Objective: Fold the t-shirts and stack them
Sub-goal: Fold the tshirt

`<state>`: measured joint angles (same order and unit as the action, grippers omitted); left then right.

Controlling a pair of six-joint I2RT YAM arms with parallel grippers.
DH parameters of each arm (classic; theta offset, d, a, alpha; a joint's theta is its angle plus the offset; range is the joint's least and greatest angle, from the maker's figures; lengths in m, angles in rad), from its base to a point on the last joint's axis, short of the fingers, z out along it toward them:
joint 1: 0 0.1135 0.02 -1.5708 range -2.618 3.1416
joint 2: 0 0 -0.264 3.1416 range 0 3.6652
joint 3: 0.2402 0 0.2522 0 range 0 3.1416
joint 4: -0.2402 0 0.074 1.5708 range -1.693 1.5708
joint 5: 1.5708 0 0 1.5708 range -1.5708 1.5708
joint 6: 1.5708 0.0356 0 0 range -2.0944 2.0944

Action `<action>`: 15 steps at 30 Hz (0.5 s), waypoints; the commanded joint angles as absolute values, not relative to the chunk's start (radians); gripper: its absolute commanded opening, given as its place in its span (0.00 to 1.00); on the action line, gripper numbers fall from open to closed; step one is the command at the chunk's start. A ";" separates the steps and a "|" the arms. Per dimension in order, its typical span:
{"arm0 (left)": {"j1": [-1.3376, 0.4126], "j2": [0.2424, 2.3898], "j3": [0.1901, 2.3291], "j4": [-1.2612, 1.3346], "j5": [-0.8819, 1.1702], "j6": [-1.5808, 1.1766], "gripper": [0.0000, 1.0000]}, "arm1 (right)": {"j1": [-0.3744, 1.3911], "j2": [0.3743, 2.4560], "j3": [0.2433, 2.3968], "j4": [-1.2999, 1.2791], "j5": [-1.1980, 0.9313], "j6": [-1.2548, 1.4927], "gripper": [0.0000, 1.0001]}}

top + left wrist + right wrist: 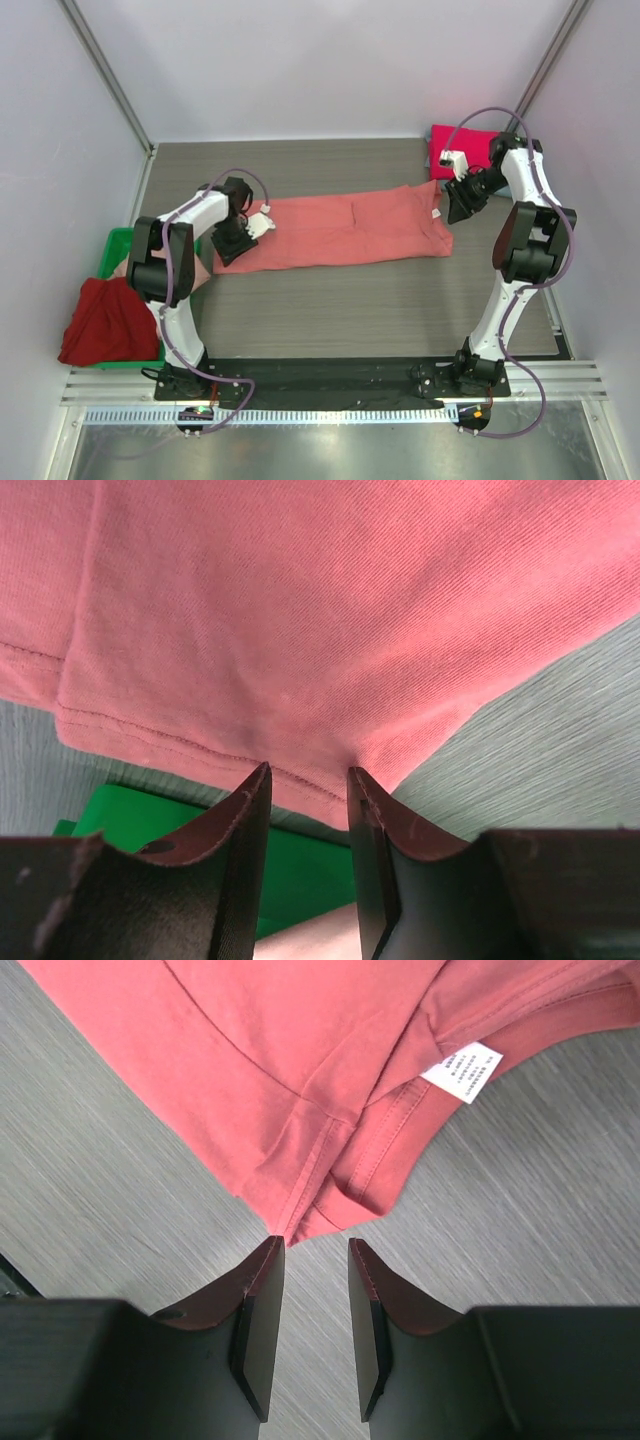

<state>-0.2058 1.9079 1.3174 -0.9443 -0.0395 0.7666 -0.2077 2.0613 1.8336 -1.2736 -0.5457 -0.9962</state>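
The salmon t-shirt (350,230) is soft matt knit cloth with stitched hems; its neck label (461,1071) is thin, white and printed. The counter (350,300) looks like matt grey wood grain, the bin (300,865) smooth green plastic

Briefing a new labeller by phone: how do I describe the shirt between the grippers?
On the grey table, the salmon shirt lies across the middle as a long flat strip. Unlike the magenta shirt in the far right corner and the dark red shirt heaped on the green bin at left, it shows a small white neck label.
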 commanded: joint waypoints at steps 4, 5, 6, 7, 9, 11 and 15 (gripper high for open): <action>-0.227 1.815 1.258 -0.913 -0.038 0.747 0.41 | -0.198 1.976 1.776 -1.244 -0.571 -0.992 0.38; -0.232 1.807 1.255 -0.919 -0.040 0.749 0.41 | -0.198 1.974 1.769 -1.238 -0.574 -0.992 0.38; -0.236 1.802 1.250 -0.922 -0.043 0.747 0.41 | -0.195 1.971 1.755 -1.232 -0.575 -0.992 0.38; -0.244 1.799 1.243 -0.925 -0.046 0.746 0.41 | -0.192 1.968 1.749 -1.226 -0.577 -0.992 0.38; -0.247 1.802 1.233 -0.925 -0.051 0.736 0.41 | -0.189 1.968 1.738 -1.218 -0.580 -0.992 0.38; -0.252 1.818 1.221 -0.922 -0.054 0.730 0.41 | -0.183 1.967 1.736 -1.210 -0.581 -0.992 0.38; -0.261 1.853 1.204 -0.907 -0.066 0.713 0.42 | -0.172 1.970 1.735 -1.203 -0.578 -1.003 0.38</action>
<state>-0.2539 1.8412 1.2171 -0.9237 -0.0494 0.7341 -0.1829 2.0350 1.7329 -1.2247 -0.5529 -0.9955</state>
